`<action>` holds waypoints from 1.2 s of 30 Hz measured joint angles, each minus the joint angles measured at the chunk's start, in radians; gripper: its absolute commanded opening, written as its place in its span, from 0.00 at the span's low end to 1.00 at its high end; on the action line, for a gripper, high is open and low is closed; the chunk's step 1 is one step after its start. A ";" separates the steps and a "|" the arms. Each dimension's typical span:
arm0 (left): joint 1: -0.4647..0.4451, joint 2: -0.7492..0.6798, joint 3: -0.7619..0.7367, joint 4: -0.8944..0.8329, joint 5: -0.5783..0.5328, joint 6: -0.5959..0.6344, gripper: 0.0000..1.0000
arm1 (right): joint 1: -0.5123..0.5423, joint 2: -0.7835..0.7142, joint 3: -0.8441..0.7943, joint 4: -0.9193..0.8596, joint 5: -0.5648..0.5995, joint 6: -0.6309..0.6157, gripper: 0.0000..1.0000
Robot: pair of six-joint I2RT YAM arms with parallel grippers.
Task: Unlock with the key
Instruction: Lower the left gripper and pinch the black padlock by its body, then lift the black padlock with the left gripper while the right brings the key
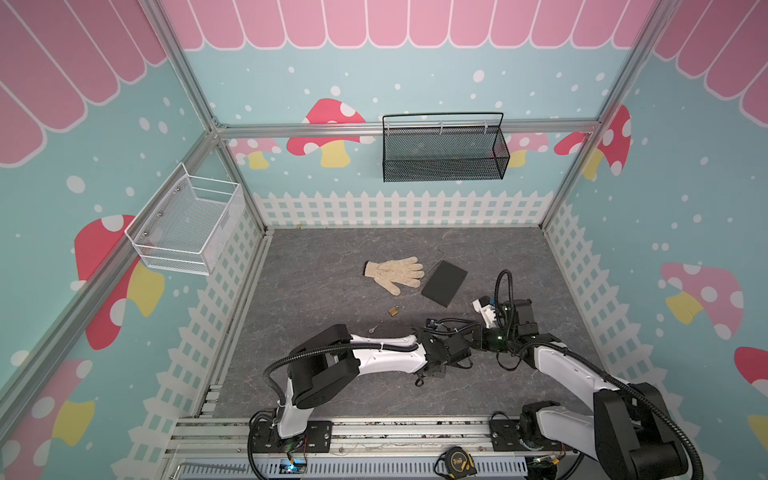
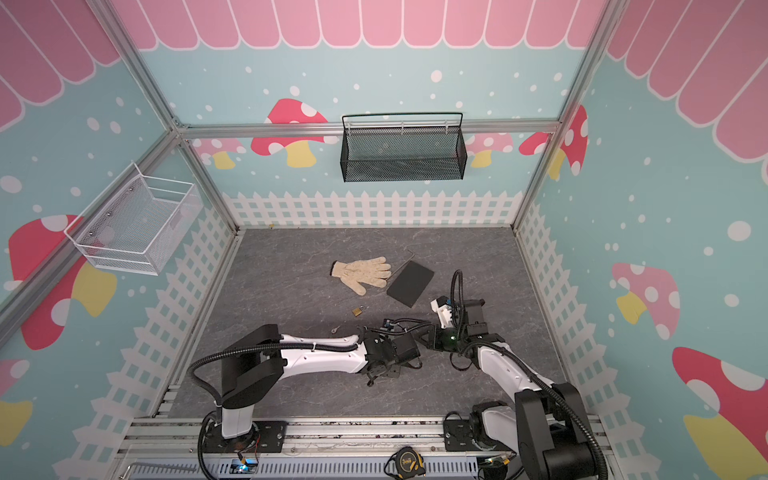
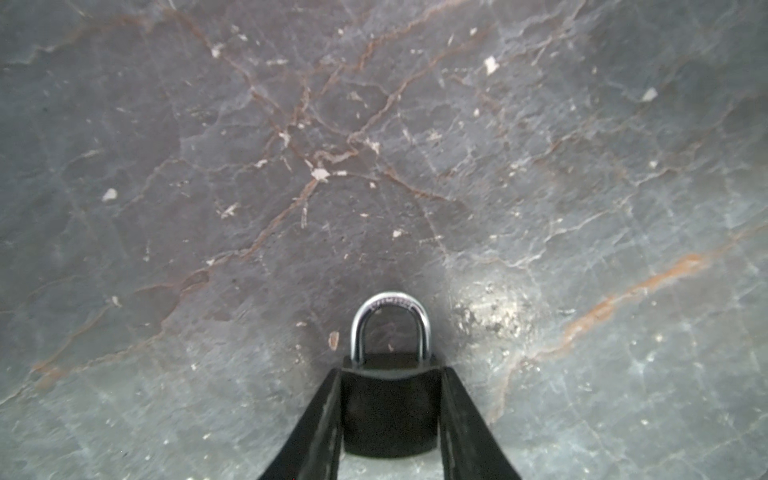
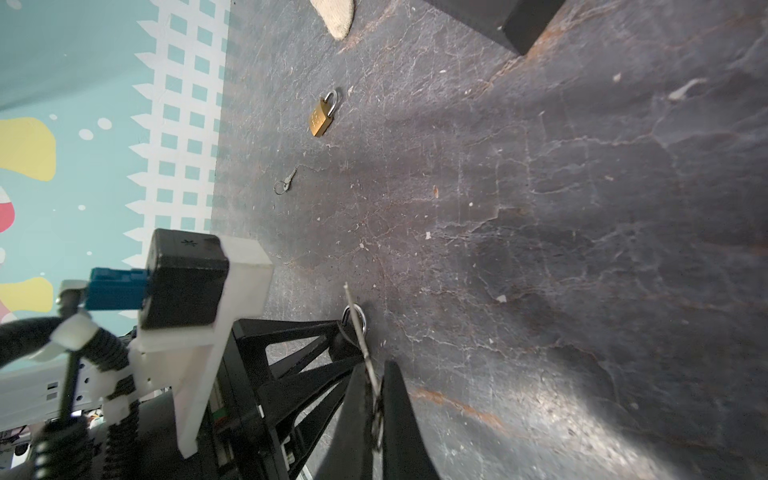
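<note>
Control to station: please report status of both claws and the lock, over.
Left claw shut on black padlock. Right claw shut on key, not yet inserted. Brass padlock and spare key lie aside, nothing in the way.

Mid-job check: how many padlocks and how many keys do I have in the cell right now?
Padlocks: 2 (black padlock between the left gripper jaws, brass padlock on the table)
Keys: 2 (held key in the right gripper, loose key on the table)
Total: 4
</note>
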 measured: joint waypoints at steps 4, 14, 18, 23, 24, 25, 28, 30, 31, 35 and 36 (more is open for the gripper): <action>-0.001 0.000 0.000 -0.001 -0.006 0.000 0.28 | 0.000 -0.011 0.000 0.000 0.000 0.003 0.00; -0.004 -0.013 -0.014 -0.005 -0.043 -0.001 0.10 | 0.000 -0.021 0.000 -0.002 -0.011 0.008 0.00; 0.003 -0.075 -0.048 -0.011 -0.069 -0.010 0.03 | 0.000 -0.046 0.000 -0.006 -0.011 0.019 0.00; 0.044 -0.257 -0.119 0.045 -0.081 -0.040 0.00 | 0.000 -0.077 0.000 -0.019 -0.012 0.038 0.00; 0.056 -0.291 -0.135 0.064 -0.082 -0.048 0.00 | 0.003 -0.084 0.000 -0.021 -0.011 0.044 0.00; 0.072 -0.330 -0.155 0.088 -0.084 -0.058 0.00 | 0.006 -0.093 0.000 -0.021 -0.010 0.053 0.00; 0.115 -0.415 -0.192 0.136 -0.094 -0.084 0.00 | 0.044 -0.116 0.000 -0.019 0.011 0.083 0.00; 0.135 -0.439 -0.193 0.159 -0.103 -0.103 0.00 | 0.092 -0.126 -0.003 -0.004 0.035 0.111 0.00; 0.142 -0.446 -0.193 0.172 -0.108 -0.109 0.00 | 0.129 -0.127 -0.006 0.015 0.049 0.135 0.00; 0.152 -0.451 -0.193 0.195 -0.127 -0.132 0.00 | 0.259 -0.124 -0.040 0.111 0.098 0.236 0.00; 0.152 -0.451 -0.192 0.196 -0.132 -0.134 0.00 | 0.293 -0.120 -0.051 0.141 0.111 0.264 0.00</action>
